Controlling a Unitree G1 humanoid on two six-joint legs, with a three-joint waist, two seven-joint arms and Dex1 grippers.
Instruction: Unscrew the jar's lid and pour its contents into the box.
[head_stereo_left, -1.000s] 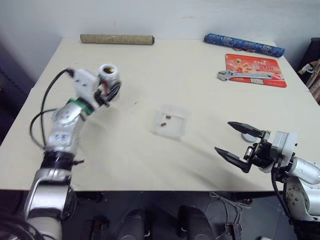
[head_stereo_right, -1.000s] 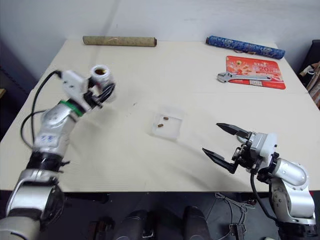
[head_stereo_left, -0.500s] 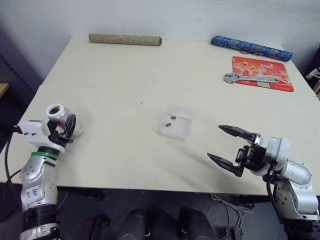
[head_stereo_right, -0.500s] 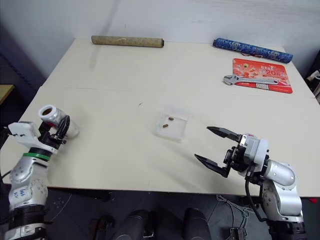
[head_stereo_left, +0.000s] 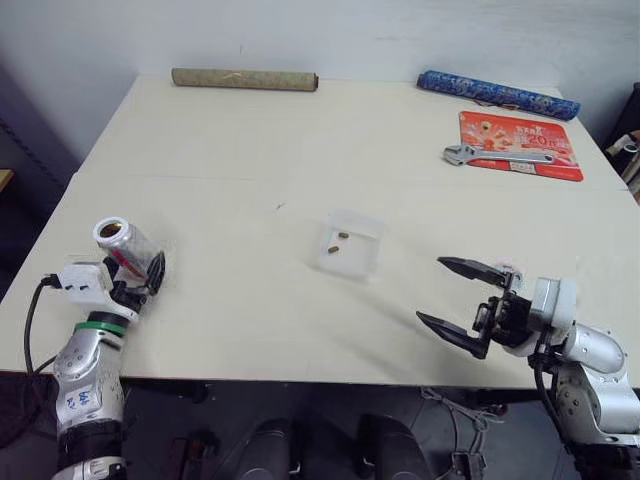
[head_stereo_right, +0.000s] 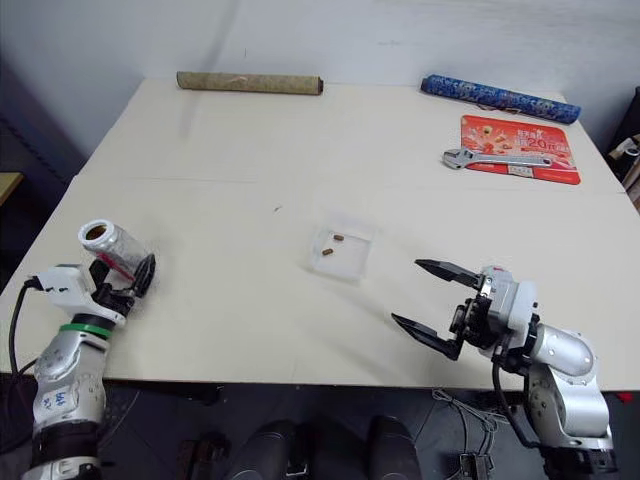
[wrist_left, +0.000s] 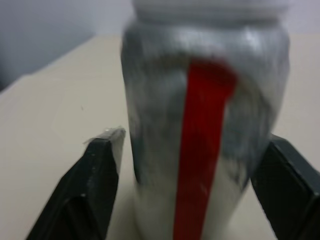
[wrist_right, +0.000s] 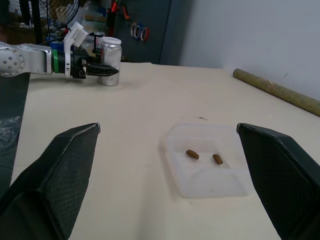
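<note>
The table (head_stereo_left: 250, 130) carries everything; the jar (head_stereo_left: 124, 246), lidless and upright, stands between the left gripper (head_stereo_left: 140, 281)'s spread fingers, seemingly untouched; the clear box (head_stereo_left: 350, 243) with two pellets (head_stereo_left: 338, 242) lies well off toward the right gripper (head_stereo_left: 459, 302), open, empty and nearer it; nothing stands between.

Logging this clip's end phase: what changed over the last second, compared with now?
The left end effector carried the open jar from above the table down to its near left edge, stood it there, and its fingers now stand apart from it. Unchanged: the right end effector open, two pellets in the box, wrench on the red packet.
</note>
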